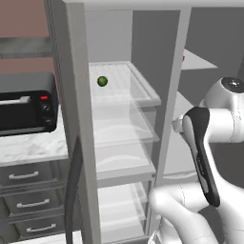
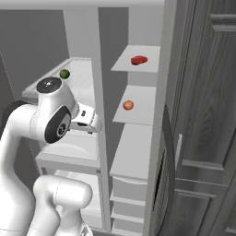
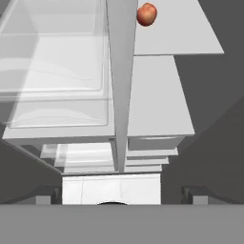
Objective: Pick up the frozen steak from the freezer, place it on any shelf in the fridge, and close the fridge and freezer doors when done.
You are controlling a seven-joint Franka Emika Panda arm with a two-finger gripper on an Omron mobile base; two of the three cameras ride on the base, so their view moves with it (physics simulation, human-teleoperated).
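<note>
Steak (image 2: 138,60) on freezer (image 2: 138,99) shelf (untouched)

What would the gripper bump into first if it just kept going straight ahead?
Probably the grey divider wall between fridge and freezer. It stands dead centre ahead of the open gripper, though depth is hard to judge.

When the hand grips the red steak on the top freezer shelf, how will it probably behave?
The steak looks like a low, flat slab, so it should not roll. Being frozen, it is probably stiff. It lies on a smooth grey freezer shelf, so a push may slide it.
</note>
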